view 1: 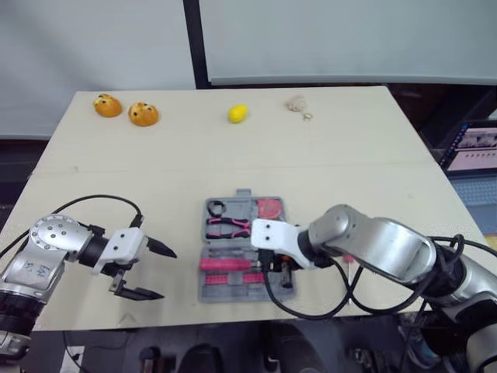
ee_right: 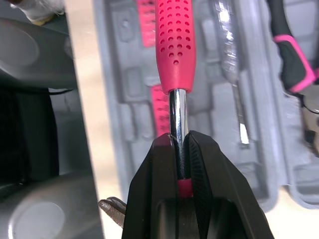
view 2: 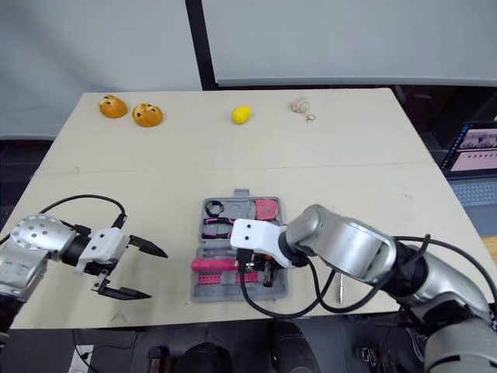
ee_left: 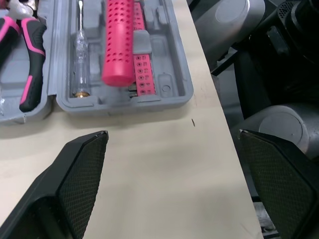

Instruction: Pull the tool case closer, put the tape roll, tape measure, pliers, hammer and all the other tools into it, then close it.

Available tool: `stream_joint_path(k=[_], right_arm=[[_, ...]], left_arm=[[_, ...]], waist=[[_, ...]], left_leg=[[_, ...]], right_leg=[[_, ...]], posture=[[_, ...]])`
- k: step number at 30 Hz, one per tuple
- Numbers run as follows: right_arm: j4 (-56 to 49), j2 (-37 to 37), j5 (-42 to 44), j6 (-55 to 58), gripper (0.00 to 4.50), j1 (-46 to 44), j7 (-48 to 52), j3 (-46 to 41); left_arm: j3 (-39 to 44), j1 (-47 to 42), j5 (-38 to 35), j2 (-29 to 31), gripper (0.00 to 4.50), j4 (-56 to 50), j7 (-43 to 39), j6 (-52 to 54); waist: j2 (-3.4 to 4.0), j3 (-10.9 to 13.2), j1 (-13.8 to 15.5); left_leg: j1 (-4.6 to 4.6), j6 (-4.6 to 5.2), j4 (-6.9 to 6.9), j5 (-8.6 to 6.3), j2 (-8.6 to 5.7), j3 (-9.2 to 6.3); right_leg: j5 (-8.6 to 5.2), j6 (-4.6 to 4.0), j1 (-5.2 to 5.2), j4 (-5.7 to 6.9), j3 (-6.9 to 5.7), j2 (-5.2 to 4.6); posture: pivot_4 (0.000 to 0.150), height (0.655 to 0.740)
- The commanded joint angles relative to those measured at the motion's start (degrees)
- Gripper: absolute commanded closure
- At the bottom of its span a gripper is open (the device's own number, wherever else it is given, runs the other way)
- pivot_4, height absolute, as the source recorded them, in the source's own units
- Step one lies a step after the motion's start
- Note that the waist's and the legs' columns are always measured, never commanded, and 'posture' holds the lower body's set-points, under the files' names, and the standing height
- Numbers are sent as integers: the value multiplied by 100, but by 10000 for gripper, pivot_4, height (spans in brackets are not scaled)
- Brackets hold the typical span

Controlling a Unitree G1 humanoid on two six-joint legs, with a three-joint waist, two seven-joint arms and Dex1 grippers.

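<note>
Pale grey panels [view 1: 342,39] with a dark upright strip [view 1: 192,39] between them stand behind a light wooden tabletop [view 1: 349,163]. At its far edge lie two buns [view 1: 124,109], a lemon [view 1: 238,113] and a small beige thing [view 1: 296,104] that is too small to identify. A screen [view 1: 475,148] shows off the right side.

The grey tool case [view 1: 208,291] lies open in the middle of the tabletop, close to the front edge, with its two halves one behind the other. The far half holds the pliers [view 1: 225,225] with pink and black handles and, in its left corner, the black tape roll [view 1: 216,207]. A screwdriver [ee_left: 79,59] with a clear handle lies in the near half.

The hammer [ee_right: 175,45] lies over the near half of the case. Its long axis runs side to side, about parallel to the front edge of the tabletop. The pink handle with many small holes points to the robot's left, and the head end is partly hidden.

The right jaws are closed tightly around the chrome shaft of the hammer, just beyond the end of the pink handle. The left jaws are spread wide apart and hold nothing; they hang over bare tabletop to the left of the case, apart from it.
</note>
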Motion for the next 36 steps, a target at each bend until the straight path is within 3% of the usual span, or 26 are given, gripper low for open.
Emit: stream_joint_path(k=[1, 10, 33, 36], right_arm=[[184, -39, -317, -438, 44348, -137, 226, 254], [623, 67, -978, -955, 44348, -189, 490, 657], [852, 509, -1563, -1136, 44348, 55, 702, 675], [682, 385, -1552, -1176, 32329, 131, 728, 485]], left_arm=[[25, -86, 25, -37, 0, 11, -175, -64], [45, -120, 54, -123, 0, -37, -127, 18], [82, -182, 44, -207, 0, -156, -61, 213], [95, -228, 31, -246, 0, -174, -17, 252]], waist=[[0, 0, -5], [0, 0, -7], [0, 0, -8], [0, 0, -1]], left_leg=[[-1, 0, 0, 0, 0, 1], [0, -1, 7, 0, 3, 3], [2, -2, 9, 1, 5, 5], [1, -3, 9, 1, 5, 5]], right_leg=[[0, 1, 0, 0, 0, 1], [2, 2, -2, 7, 2, 1], [3, 1, -2, 11, 2, 3], [3, 1, -2, 12, 1, 3]], posture=[[1500, 7370], [1500, 7370], [1500, 7370], [1500, 7370]])
